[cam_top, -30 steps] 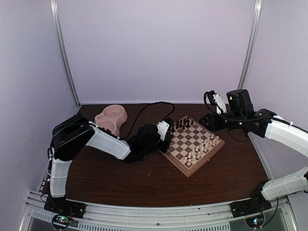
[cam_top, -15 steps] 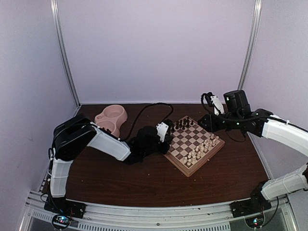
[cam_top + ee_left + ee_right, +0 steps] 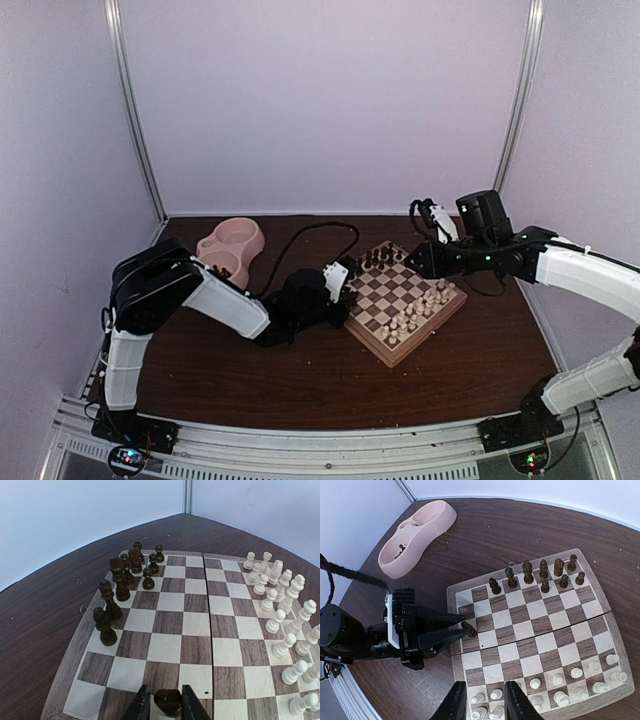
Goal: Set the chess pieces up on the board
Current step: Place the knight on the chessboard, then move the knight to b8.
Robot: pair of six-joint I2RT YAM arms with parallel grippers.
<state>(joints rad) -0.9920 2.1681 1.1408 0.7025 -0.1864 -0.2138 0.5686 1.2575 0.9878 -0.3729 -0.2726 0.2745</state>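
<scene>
The board (image 3: 390, 355) lies angled at mid-table, also in the left wrist view (image 3: 170, 600) and the right wrist view (image 3: 535, 610). Several dark chess pieces (image 3: 122, 580) stand along its far-left edge (image 3: 540, 572) (image 3: 380, 258). My left gripper (image 3: 166, 706) is part open around one dark chess piece (image 3: 167, 700) on a square at the board's left edge; it also shows in the right wrist view (image 3: 468, 628). My right gripper (image 3: 485, 702) is open and empty, above the cream pieces (image 3: 560, 690).
A pink double bowl (image 3: 232, 245) stands at the back left, with a few small dark pieces in one well (image 3: 400, 547). Cream chessmen (image 3: 280, 605) fill the board's right side. A black cable (image 3: 310, 228) loops behind the left arm.
My left gripper has lowered at the board's left edge, part open around the dark piece. My right arm has swung left, further over the board.
</scene>
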